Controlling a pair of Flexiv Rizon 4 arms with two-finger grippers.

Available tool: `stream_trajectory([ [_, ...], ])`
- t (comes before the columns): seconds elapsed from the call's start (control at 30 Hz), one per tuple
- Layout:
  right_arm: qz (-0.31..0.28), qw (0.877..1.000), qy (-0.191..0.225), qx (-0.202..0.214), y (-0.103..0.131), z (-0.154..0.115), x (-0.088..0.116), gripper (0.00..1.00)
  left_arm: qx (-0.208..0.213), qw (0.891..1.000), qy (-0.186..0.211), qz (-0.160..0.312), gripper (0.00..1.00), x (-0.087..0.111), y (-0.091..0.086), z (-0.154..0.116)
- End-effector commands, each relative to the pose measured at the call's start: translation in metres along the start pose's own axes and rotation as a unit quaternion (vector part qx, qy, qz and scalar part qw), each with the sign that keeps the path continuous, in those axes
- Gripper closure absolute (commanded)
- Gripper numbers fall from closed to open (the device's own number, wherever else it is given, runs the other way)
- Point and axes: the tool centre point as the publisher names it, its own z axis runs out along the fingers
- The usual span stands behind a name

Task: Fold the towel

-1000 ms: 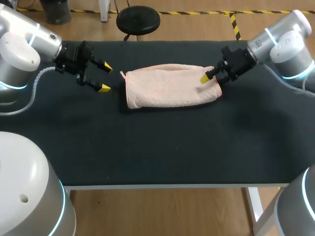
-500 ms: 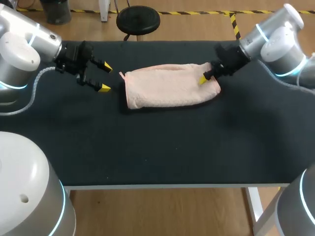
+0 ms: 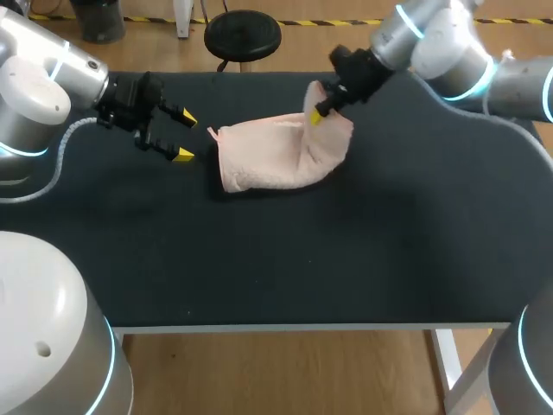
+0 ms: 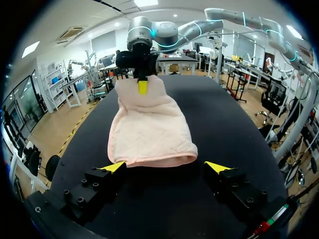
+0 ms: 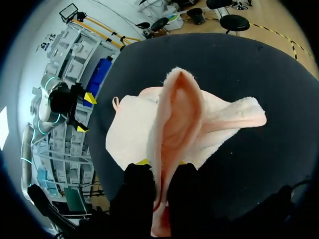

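A pale pink towel lies on the black table, its right end lifted and drawn over toward the left. My right gripper is shut on that raised end; in the right wrist view the towel stands up in a fold pinched between the fingers, and the gripper shows only slivers of yellow. My left gripper hangs open just left of the towel's left edge, apart from it. Seen from the left wrist, the towel lies ahead of the open left gripper, with my right gripper at its far end.
The table's front edge runs across the near side, with bare dark cloth between it and the towel. The right arm reaches in over the table's back right part.
My right gripper has shut on the towel's right end, lifted it and carried it left and toward the back. The left arm has stayed still and open.
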Motion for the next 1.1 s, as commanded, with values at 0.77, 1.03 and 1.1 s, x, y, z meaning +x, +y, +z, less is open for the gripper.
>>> stream_trajectory([
  [0.77, -0.071, 0.996, -0.01, 0.044, 0.026, 0.083, 0.1, 0.0, 0.001, 1.0, -0.002, 0.001, 0.0, 0.001, 0.001, 0.001],
  [1.03, -0.111, 0.994, 0.002, 0.021, 0.035, 0.073, 0.133, 0.0, 0.001, 1.0, -0.002, 0.001, 0.0, 0.001, 0.001, 0.001],
  [1.1, -0.111, 0.994, 0.004, 0.021, 0.033, 0.071, 0.135, 0.0, 0.001, 1.0, -0.002, 0.001, 0.0, 0.001, 0.001, 0.001],
])
